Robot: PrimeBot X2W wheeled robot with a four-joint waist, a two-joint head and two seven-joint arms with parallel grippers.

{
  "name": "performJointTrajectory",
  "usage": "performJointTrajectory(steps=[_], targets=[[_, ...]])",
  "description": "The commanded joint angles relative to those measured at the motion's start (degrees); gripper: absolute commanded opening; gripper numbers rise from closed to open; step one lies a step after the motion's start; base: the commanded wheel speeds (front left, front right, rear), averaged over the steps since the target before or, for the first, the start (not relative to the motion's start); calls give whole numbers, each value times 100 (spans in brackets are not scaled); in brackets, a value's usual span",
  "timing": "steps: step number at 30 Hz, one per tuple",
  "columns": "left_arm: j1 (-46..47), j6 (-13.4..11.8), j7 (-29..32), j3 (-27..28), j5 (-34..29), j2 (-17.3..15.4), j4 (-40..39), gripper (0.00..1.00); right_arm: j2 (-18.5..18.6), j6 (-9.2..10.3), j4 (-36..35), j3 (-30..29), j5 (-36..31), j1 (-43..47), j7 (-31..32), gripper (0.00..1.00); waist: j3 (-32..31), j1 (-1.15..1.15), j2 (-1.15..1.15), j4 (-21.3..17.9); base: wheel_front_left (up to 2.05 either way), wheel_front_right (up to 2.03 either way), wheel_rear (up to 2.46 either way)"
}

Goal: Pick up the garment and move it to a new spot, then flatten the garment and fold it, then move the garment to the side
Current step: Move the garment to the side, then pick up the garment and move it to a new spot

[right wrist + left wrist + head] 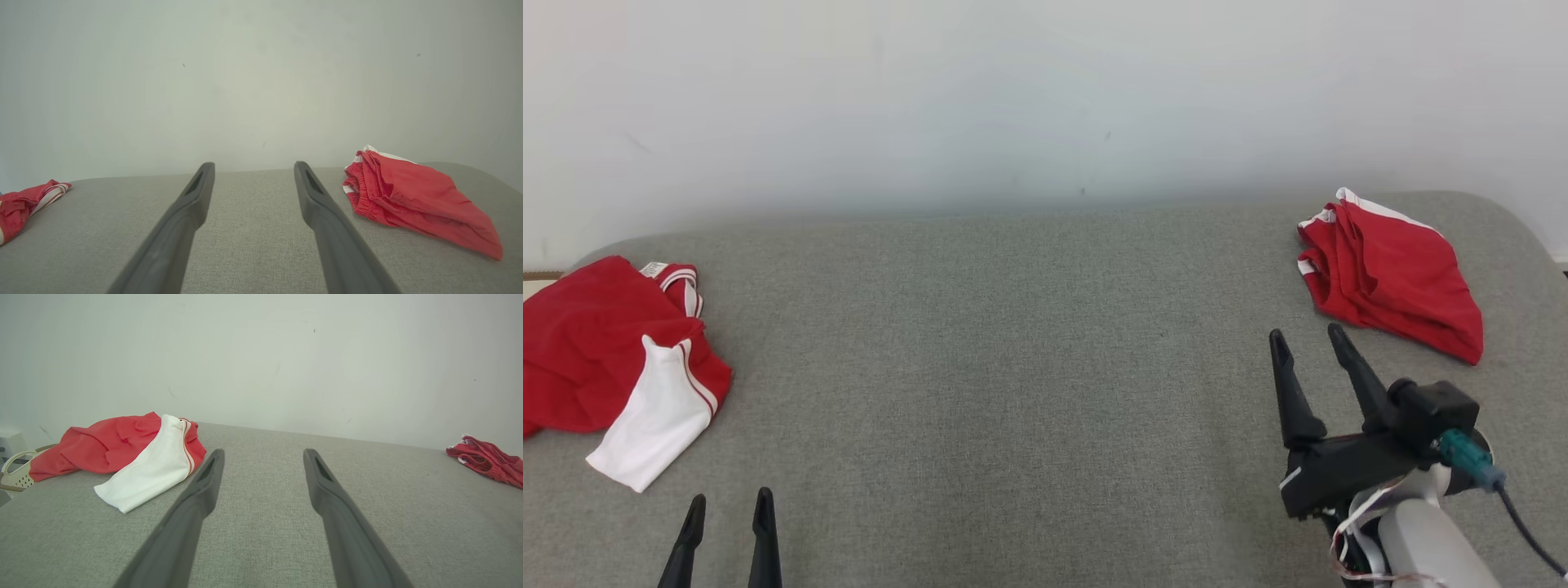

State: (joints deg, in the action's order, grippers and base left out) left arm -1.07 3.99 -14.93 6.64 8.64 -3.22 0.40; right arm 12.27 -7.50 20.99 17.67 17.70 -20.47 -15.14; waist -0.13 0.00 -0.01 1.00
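- Head view: a grey padded table [1013, 343] runs across in front of a pale wall [1013, 98].
- A crumpled red and white garment [605, 359] lies at the table's far left edge, with a white panel trimmed in red stripes spread toward the robot.
- A folded red garment [1392, 278] with white trim lies at the far right, near the back edge, well apart from the crumpled one.
- The left gripper [729, 496] shows at the lower left, its two dark fingers apart and empty, near the white panel but not touching it.
- The right gripper [1305, 331] is at the lower right, fingers spread and holding nothing, its tips just beside the folded red garment's near edge.
- Left wrist view: the left gripper [263, 453] has its fingers wide apart above bare grey cloth.
- The red and white garment [135, 453] lies to their left, its white panel close to the left finger.
- A cream basket [16, 471] peeks out past the table's left edge, and the folded red garment [488, 459] lies far off to the right.
- Right wrist view: the right gripper [254, 165] has its fingers parted with nothing between them.
- The folded red garment [408, 196] lies just to the right of the right finger, on the table.
- The red and white garment [24, 200] shows at the far left edge.
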Motion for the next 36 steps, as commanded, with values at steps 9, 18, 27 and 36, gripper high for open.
performJointTrajectory(steps=[9, 18, 27, 36], targets=[[-128, -44, -17, 34, -72, 9, 67, 100, -466, 1, -601, -466, -789, 1012, -12, 100, -133, 0, 1, 26, 0, 0, 0], [-190, -104, -17, 7, -250, 0, 145, 100, -705, 1, -764, -847, -1220, 1527, -13, 100, -190, 0, 1, 15, 0, 0, 0], [-185, -193, -17, 76, -355, -48, 109, 100, -740, 1, -762, -897, -1215, 1605, -13, 100, -196, 0, 1, 5, 0, 0, 0], [-198, -211, -17, 107, -377, -54, 105, 100, -738, 1, -714, -890, -1195, 1596, -13, 100, -157, 0, 1, -21, 0, 0, 0]])
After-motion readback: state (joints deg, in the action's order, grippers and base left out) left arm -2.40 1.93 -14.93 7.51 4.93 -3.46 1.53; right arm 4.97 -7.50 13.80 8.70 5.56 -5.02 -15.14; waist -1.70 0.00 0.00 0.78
